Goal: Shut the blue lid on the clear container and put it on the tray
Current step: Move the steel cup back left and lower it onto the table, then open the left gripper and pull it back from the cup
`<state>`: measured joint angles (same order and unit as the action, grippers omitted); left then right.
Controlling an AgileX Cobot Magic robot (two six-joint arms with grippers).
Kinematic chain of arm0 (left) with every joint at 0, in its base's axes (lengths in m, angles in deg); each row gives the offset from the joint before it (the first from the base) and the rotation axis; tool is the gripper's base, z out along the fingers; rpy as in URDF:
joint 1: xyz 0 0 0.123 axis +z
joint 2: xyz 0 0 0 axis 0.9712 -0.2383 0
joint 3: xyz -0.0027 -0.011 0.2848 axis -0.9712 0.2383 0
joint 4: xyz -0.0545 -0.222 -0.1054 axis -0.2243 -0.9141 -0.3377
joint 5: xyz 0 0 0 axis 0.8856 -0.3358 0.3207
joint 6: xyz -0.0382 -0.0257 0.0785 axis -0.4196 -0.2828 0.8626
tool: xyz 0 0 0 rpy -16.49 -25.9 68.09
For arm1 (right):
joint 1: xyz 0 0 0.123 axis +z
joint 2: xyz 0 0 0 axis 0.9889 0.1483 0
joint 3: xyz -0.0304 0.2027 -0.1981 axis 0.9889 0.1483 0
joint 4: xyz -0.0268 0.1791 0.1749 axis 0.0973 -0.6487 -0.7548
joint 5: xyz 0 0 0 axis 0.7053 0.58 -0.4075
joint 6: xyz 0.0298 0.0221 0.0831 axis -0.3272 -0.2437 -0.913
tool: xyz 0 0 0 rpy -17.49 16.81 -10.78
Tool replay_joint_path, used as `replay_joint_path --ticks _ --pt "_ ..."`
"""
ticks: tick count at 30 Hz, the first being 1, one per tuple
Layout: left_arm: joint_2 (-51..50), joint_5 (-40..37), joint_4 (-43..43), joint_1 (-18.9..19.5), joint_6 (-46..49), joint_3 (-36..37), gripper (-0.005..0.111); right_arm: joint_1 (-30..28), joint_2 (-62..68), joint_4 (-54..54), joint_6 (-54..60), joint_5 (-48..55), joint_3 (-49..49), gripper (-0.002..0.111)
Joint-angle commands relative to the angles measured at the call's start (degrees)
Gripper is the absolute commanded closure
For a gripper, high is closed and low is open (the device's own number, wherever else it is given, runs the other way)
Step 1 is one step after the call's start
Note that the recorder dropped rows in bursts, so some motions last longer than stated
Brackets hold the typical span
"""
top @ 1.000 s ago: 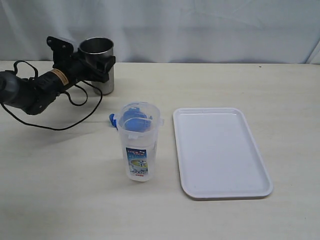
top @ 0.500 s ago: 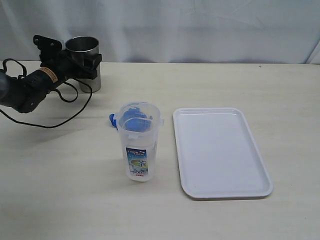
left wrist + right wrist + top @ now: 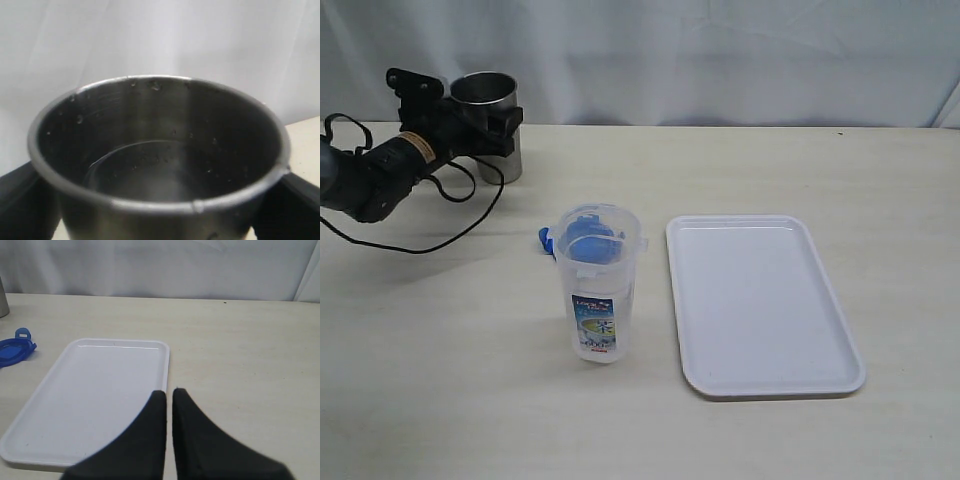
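The clear container stands upright in the middle of the table, its top uncovered. Just behind it the blue lid lies flat on the table, partly seen through the plastic; the lid also shows in the right wrist view. To the container's right lies the white tray, with nothing on it. My left gripper is at the far left back, one finger on each side of a grey steel cup. My right gripper is shut on nothing in front of the tray; it is out of the exterior view.
The steel cup stands on the table near the back edge, and it fills the left wrist view. The left arm's black cable loops over the table in front of it. A white curtain closes off the back.
A second ago the left gripper and the steel cup were further right; both moved left and a little back. In the last half second nothing visibly moved.
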<state>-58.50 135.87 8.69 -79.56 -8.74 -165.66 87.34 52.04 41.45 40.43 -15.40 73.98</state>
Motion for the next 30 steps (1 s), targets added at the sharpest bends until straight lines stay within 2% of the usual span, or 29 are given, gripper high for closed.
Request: replay_joint_path --ticks 1,3,9,15,22,30 --pt "1.0 -1.1 0.6 0.0 -2.0 -0.4 0.025 -0.5 -0.2 0.4 -0.1 -0.1 0.2 0.104" --pt "1.0 -1.1 4.8 0.1 -1.6 -0.4 0.025 -0.5 -0.2 0.4 -0.1 -0.1 0.2 0.104" --pt "1.0 -4.0 3.7 0.1 -2.2 -0.4 0.012 -0.5 -0.2 0.4 -0.1 -0.1 0.2 0.104" --pt "1.0 -6.7 4.5 0.1 -2.2 0.0 0.01 -0.5 -0.2 0.4 -0.1 -0.1 0.2 0.104" --pt "1.0 2.0 4.6 1.4 -1.5 5.4 0.01 -0.5 -0.2 0.4 -0.1 -0.1 0.2 0.104" --pt "1.0 7.9 4.8 4.6 -1.5 12.9 0.01 -0.5 -0.2 0.4 -0.1 -0.1 0.2 0.104"
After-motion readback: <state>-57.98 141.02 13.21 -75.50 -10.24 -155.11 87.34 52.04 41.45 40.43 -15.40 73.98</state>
